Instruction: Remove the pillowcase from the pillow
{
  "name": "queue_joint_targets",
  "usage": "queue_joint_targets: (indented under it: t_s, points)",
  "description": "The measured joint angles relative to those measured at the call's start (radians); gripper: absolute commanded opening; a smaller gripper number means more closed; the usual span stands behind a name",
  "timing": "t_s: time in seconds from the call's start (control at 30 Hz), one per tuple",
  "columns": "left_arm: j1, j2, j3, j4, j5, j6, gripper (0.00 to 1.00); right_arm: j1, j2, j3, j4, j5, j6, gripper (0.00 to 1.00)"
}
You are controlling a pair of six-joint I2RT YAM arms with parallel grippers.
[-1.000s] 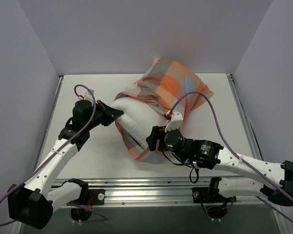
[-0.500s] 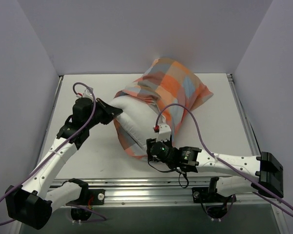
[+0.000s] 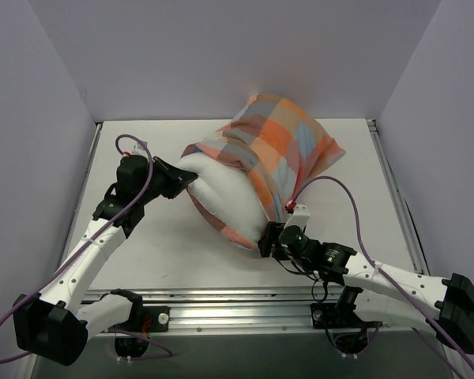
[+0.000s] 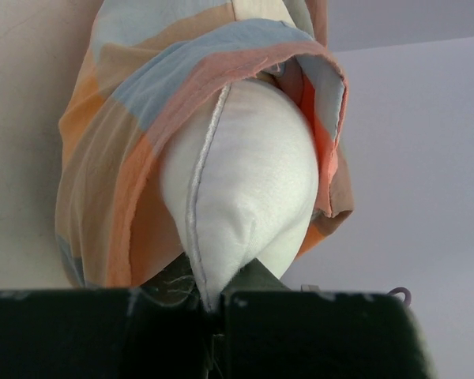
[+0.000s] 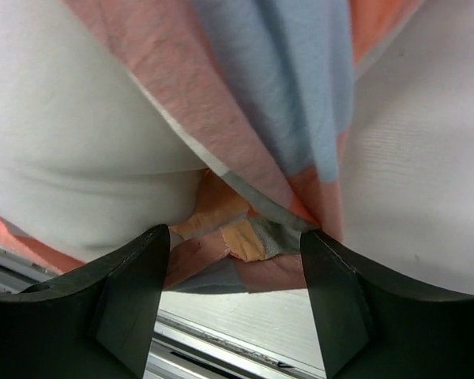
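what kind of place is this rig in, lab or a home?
Likely a lab test cell: plain white walls box in the table, and the left arm and right arm mount on an aluminium rail at its near edge.

A white table (image 3: 154,249) bears the pillow (image 3: 221,193), half inside the pillowcase (image 3: 278,146).

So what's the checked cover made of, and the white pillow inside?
The pillowcase looks like thin matte woven cloth: it creases and drapes. The pillow looks like smooth white fabric with a stitched seam, probably plumped by soft stuffing.
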Motion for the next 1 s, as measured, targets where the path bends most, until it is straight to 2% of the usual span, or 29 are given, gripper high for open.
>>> queue_joint_targets:
  t_s: [0.27, 0.4, 0.6, 0.83, 1.0]
  points:
    - [-0.023, 0.003, -0.015, 0.037, -0.022, -0.013, 0.03, 0.014, 0.106, 0.024, 0.084, -0.072, -0.091, 0.64]
    - [-0.030, 0.002, -0.018, 0.049, -0.047, -0.015, 0.02, 0.060, 0.110, 0.095, 0.064, -0.059, -0.111, 0.79]
    - [-0.051, 0.000, -0.018, 0.048, -0.066, -0.019, 0.03, 0.159, 0.165, 0.217, 0.076, -0.001, -0.114, 0.84]
    - [-0.053, -0.004, -0.018, 0.043, -0.074, -0.029, 0.03, 0.155, 0.278, 0.178, 0.048, 0.098, -0.059, 0.86]
    - [-0.060, -0.016, -0.018, 0.023, -0.080, -0.043, 0.03, 0.140, 0.300, 0.160, -0.006, 0.106, -0.014, 0.89]
